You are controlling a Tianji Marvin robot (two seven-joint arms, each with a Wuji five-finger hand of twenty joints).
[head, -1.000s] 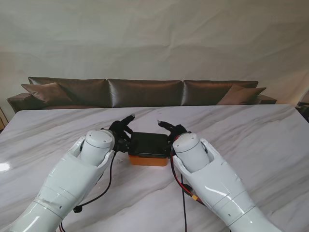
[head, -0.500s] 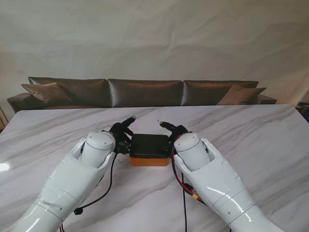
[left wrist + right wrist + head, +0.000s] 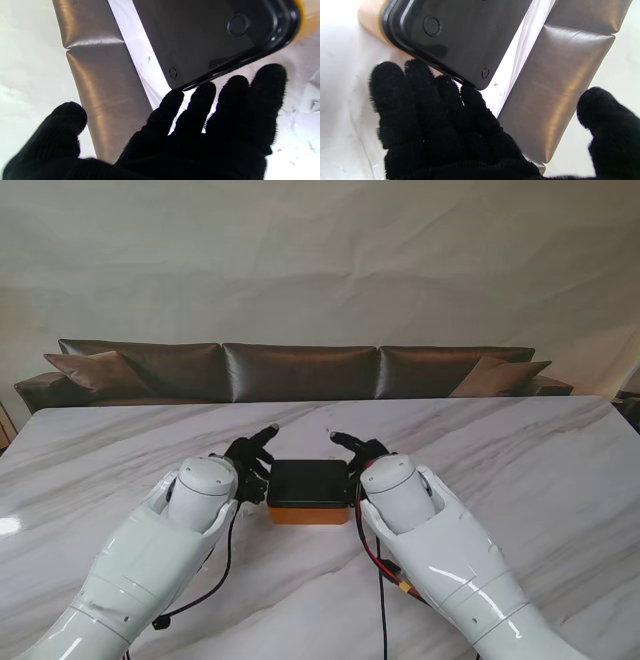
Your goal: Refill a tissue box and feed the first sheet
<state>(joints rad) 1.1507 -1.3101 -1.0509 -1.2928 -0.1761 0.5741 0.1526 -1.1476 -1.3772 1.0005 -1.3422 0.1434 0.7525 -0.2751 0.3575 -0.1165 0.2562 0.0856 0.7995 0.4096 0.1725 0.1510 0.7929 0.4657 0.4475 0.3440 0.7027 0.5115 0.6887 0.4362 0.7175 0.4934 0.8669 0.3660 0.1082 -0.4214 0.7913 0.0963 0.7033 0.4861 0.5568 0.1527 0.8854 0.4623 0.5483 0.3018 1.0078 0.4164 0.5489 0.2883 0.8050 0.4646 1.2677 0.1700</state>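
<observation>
Since 1.0 s ago the tissue box (image 3: 309, 490) has stayed in about the same place and both arms have shifted a little, though the change is small. It is an orange box with a glossy black panel on top, sitting flat on the white marbled desk (image 3: 520, 450) near the middle, between the 2 hands. From the wrist views the black panel shows a raised rim and small round marks near its corners; no tissue is visible on it. The left robot hand (image 3: 250, 462), in a black knit glove, sits just beside the box's left end with its 4 fingers (image 3: 232, 105) spread and extended toward the black edge and the thumb held well apart; it grips nothing, and whether the fingertips touch the box cannot be told. The right robot hand (image 3: 358, 454), gloved the same, mirrors it at the box's right end, fingers (image 3: 420, 100) splayed close under the black rim, thumb wide, also holding nothing. Farther from me, beyond the desk's far edge, a dark brown leather sofa (image 3: 300, 370) stands against a pale draped backdrop.
</observation>
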